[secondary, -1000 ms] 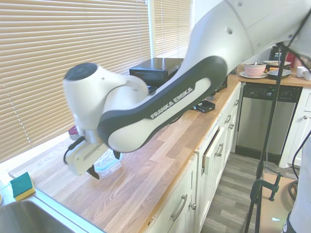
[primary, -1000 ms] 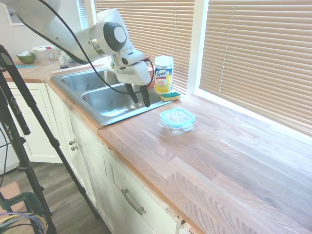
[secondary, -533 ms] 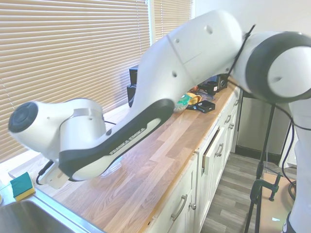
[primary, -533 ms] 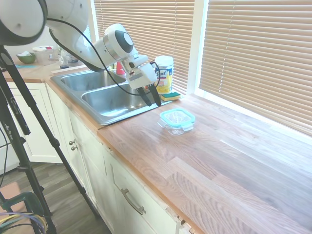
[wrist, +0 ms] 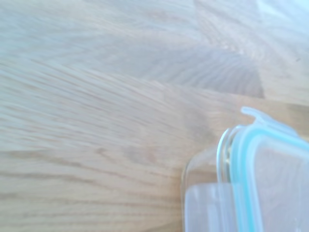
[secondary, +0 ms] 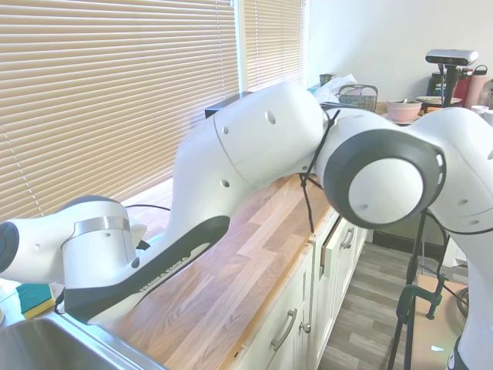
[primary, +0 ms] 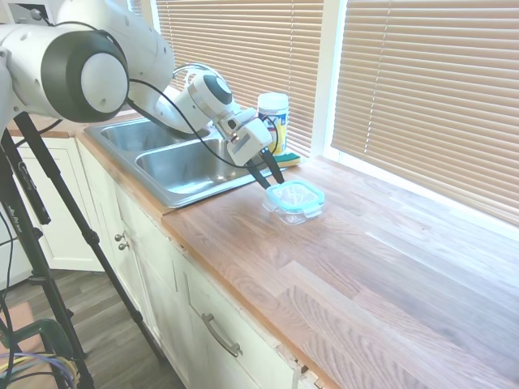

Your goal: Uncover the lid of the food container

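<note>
Now arm stretched low over sink edge, gripper (primary: 272,180) wide open, tilted down beside lid (primary: 296,194).

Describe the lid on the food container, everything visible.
The lid is a small, flat, rounded-square piece of clear plastic with a teal rim and clear tabs at its edges. It sits level on the food container, a shallow clear tub on the wooden counter, beside the sink. It looks seated, not lifted. The gripper comes in tilted at the lid's sink-side edge, its dark fingers wide apart; contact can't be confirmed. The wrist view shows one corner with a tab, blurred.
</note>
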Robot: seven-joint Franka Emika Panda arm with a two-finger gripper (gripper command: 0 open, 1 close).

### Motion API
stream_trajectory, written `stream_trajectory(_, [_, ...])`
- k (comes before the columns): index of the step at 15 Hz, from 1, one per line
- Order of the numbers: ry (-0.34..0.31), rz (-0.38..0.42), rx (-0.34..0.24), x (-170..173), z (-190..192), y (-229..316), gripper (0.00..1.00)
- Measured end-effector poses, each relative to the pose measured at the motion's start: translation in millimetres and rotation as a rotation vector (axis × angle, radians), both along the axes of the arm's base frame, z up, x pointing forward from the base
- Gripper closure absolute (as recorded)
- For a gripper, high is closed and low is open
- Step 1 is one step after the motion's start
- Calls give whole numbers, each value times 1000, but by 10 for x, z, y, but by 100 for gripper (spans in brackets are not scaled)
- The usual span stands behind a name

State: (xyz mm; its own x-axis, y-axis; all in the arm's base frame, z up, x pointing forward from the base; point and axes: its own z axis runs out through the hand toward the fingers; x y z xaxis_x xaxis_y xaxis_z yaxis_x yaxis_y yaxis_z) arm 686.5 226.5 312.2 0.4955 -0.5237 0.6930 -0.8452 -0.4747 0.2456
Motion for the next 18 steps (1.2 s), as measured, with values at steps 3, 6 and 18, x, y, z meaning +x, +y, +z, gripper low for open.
stream_trajectory(3, [10,-8,-46,78,-111,-35,0])
stream_trajectory(6, [7,-26,-73,129,-58,-117,0])
stream_trajectory(18, [72,-55,-75,57,-176,-72,100])
